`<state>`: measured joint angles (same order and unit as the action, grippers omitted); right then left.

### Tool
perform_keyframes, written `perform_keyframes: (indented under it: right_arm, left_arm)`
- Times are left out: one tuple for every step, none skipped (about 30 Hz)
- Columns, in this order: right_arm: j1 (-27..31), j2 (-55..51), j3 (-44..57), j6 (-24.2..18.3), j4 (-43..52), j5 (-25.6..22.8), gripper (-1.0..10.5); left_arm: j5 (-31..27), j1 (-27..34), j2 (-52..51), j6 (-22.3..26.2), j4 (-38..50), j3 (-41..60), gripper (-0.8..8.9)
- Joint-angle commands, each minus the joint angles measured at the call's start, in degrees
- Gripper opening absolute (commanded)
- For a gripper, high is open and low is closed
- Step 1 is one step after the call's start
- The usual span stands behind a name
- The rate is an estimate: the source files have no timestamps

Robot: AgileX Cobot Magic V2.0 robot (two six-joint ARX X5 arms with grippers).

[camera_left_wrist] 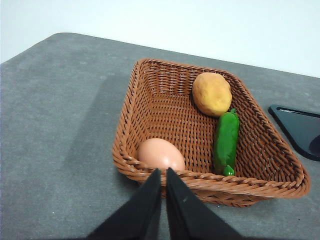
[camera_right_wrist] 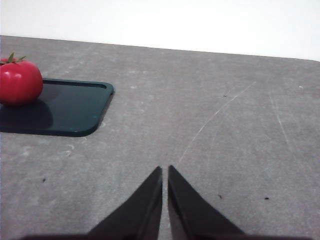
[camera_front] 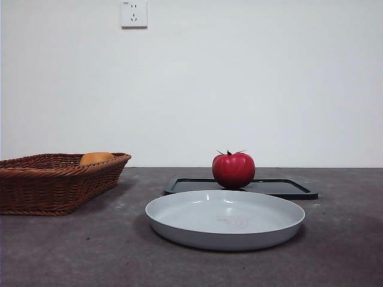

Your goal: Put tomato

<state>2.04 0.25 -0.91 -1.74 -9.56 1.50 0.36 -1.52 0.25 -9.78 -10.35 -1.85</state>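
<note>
The glossy red tomato [camera_front: 233, 170] with a dark green stem stands on a flat black tray [camera_front: 287, 189] behind a light grey plate [camera_front: 179, 210]. It also shows in the right wrist view [camera_right_wrist: 20, 82], on the black tray [camera_right_wrist: 75, 107]. My right gripper [camera_right_wrist: 164, 171] is shut and empty above bare table, well away from the tomato. My left gripper [camera_left_wrist: 163, 173] is shut and empty, near the rim of a brown wicker basket [camera_left_wrist: 150, 100]. Neither arm shows in the front view.
The wicker basket [camera_front: 36, 179] stands at the left and holds an orange-yellow round fruit [camera_left_wrist: 212, 93], a green cucumber [camera_left_wrist: 226, 141] and a pale egg [camera_left_wrist: 160, 154]. A corner of the black tray [camera_left_wrist: 300, 127] lies beside it. A wall socket [camera_front: 133, 14] is on the back wall.
</note>
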Motion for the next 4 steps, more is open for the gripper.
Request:
perform_keyframes:
  right_arm:
    - [0.09, -0.04, 0.28, -0.42, 0.74, -0.02, 0.1]
    - [0.09, -0.04, 0.28, -0.42, 0.74, -0.02, 0.1]
    - [0.09, -0.04, 0.28, -0.42, 0.74, -0.02, 0.1]
    - [0.09, -0.04, 0.28, -0.42, 0.74, -0.02, 0.1]
  left_arm:
    - [0.02, -0.04, -0.07, 0.07, -0.39, 1.20, 0.15]
    - [0.02, -0.04, -0.07, 0.07, -0.39, 1.20, 0.15]
    - [0.02, -0.04, -0.07, 0.07, -0.39, 1.20, 0.15]
    - [0.02, -0.04, -0.07, 0.07, -0.39, 1.20, 0.15]
